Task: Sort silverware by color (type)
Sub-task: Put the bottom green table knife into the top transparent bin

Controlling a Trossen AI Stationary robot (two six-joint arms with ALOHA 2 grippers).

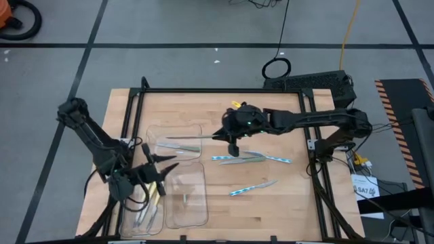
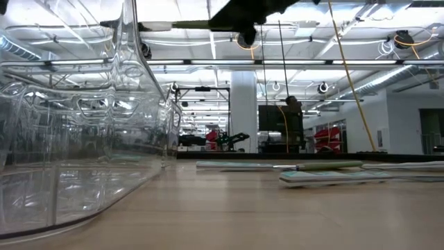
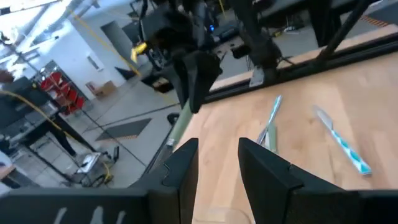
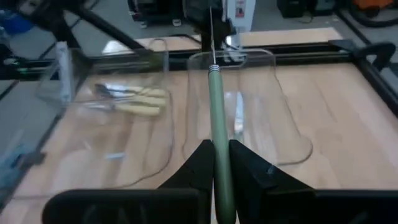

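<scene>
My right gripper (image 1: 231, 137) hangs over the middle of the table, shut on a green-handled piece of silverware (image 4: 217, 118). Its metal end (image 1: 178, 138) points toward the table's left, above the far clear tray (image 1: 154, 130). The low view shows it level and high above the table (image 2: 182, 26). My left gripper (image 3: 217, 163) is open with nothing between its fingers, and stands over the near trays (image 1: 157, 167). Yellow-handled pieces (image 4: 135, 102) lie in the near left tray. Blue-handled pieces (image 1: 252, 158) (image 1: 253, 187) lie flat on the wood. My right gripper pinches the green handle (image 4: 219, 160) between its two fingers, near the handle's free end. The fingers come level from the table's right and lie along the piece. It sticks out ahead of them, level and lifted clear of table and trays.
Three clear trays take up the table's left half: one far (image 1: 154, 130), one near (image 1: 196, 203), one near left (image 1: 129, 215). A black frame (image 1: 224, 90) borders the wood. Bare wood lies around the blue pieces on the right half.
</scene>
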